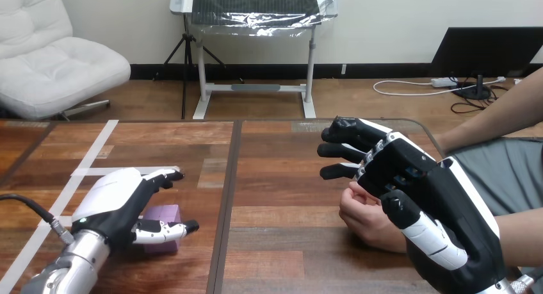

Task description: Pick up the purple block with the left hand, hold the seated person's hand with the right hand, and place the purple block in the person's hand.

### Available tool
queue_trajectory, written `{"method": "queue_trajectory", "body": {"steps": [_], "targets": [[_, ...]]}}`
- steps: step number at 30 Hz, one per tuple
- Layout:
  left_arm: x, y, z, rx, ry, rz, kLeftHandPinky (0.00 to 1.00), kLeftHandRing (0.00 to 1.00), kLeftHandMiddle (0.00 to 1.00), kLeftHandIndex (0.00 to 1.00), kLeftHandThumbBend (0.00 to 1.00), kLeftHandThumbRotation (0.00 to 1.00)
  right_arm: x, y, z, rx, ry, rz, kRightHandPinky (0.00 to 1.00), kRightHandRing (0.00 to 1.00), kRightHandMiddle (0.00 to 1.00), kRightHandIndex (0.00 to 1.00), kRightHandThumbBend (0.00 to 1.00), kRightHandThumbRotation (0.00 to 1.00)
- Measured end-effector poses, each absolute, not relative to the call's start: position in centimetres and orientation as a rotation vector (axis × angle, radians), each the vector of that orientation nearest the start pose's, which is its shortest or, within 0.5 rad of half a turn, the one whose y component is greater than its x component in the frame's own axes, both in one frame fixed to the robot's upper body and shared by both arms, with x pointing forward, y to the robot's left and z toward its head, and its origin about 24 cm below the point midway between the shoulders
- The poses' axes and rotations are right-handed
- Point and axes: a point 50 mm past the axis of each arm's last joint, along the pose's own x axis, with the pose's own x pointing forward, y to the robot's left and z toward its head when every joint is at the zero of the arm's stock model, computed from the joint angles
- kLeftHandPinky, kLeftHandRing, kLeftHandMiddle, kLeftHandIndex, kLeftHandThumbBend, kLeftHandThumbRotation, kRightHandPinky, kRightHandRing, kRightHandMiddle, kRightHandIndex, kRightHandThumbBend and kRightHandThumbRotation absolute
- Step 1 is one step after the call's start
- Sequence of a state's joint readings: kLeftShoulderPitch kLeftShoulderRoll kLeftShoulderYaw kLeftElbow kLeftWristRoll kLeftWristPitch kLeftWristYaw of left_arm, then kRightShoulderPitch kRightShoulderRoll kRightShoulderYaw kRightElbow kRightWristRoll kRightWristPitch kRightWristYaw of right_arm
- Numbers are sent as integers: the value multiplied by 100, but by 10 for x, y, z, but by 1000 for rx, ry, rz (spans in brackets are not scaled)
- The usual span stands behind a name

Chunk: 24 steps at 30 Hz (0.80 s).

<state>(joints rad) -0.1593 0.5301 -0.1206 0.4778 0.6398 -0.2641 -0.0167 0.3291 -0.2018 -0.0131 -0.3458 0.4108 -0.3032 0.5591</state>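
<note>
The purple block (164, 216) lies on the wooden table (275, 179) at the lower left, partly covered by my left hand (115, 201). That hand is open, with its fingers stretched past the block's far side and its thumb across the near side. At the right, my right hand (435, 191) is open, its fingers straight and pointing left. The person's hand (362, 217) rests loosely curled on the table just under and to the left of my right palm. I cannot tell whether they touch.
White tape strips (96, 154) cross the table's left part. A dark seam (229, 179) runs down the middle of the table. A second forearm of the person (493, 121) reaches in from the right edge and passes behind my right hand.
</note>
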Motion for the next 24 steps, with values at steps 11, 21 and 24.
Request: {"method": "queue_trajectory", "body": {"steps": [11,21,24], "targets": [[268,244,10,1169,140,-296,94,82,81,82,74,43,177,-173,89,97,-375,492,71,80,82,79,74,59],[267,245,6,1169,164,-313,94,82,80,80,74,41,177,-173,89,96,-375,491,71,80,82,80,74,60],[267,245,5,1169,170,-317,94,82,80,80,74,41,177,-173,89,96,-375,491,72,81,82,80,73,60]]}}
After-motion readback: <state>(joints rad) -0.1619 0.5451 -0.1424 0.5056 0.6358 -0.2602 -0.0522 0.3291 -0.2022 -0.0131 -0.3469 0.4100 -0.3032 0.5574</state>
